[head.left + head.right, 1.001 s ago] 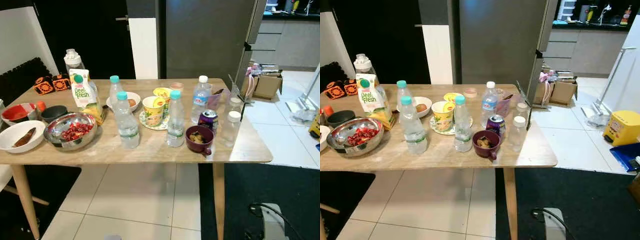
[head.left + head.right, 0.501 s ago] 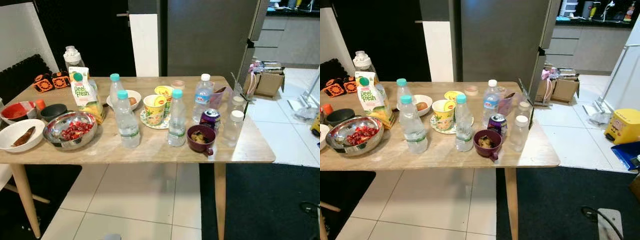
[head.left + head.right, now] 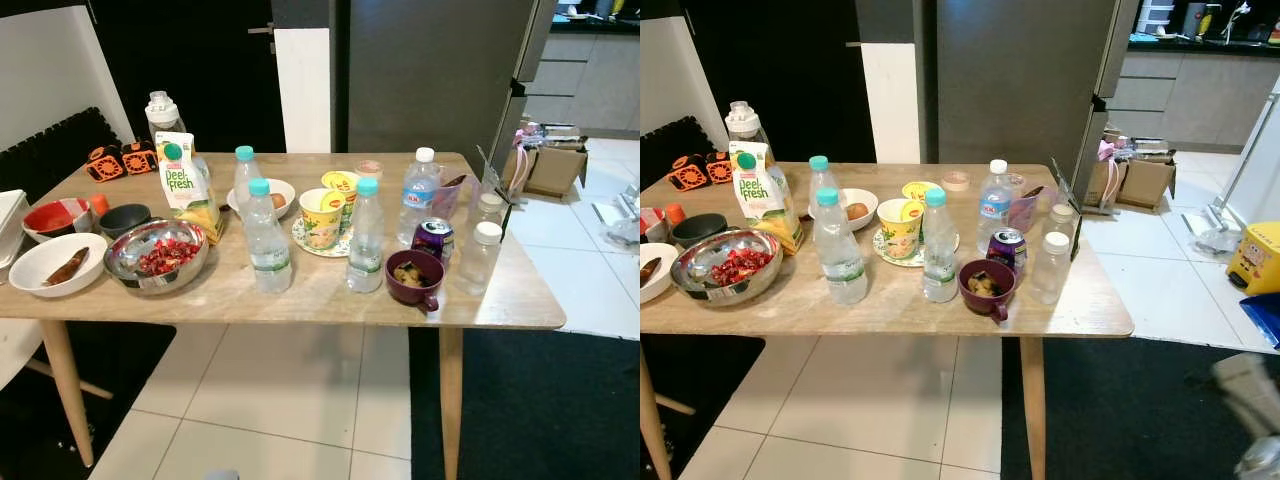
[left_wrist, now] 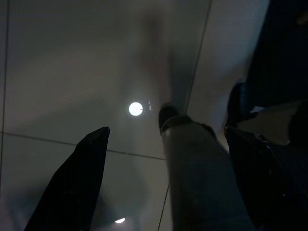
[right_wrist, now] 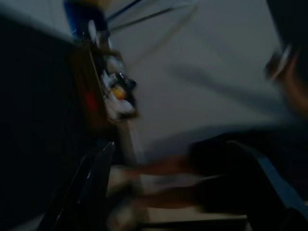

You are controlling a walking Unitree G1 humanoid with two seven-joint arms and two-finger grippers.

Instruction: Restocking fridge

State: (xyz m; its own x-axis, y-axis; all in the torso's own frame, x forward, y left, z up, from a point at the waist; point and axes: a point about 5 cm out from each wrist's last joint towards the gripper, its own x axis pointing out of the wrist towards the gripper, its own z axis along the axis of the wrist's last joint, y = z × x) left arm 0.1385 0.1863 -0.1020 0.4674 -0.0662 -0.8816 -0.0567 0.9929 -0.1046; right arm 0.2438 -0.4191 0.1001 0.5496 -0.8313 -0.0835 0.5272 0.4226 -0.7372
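Pale tile floor (image 4: 72, 72) lies beyond the left gripper (image 4: 166, 132), with a round spot of light (image 4: 135, 109) on it between the fingers. Beyond the right gripper (image 5: 171, 149) there is pale floor and a blurred brown thing (image 5: 96, 91). How the rest lies from either gripper cannot be told: a wooden table (image 3: 310, 300), a dark rug (image 3: 540, 400), a cardboard box (image 3: 545, 168), a yellow case (image 3: 1255, 258), grey cabinets (image 3: 1170, 95) and two orange-black gadgets (image 3: 120, 160).

Head views: even, bright indoor light on the table (image 3: 300, 290), sharp focus. Beyond the table, a dark doorway and a grey fridge. Left wrist view: dim, lamp glare reflected on floor tiles (image 4: 135, 109). Right wrist view: dark, motion-blurred.
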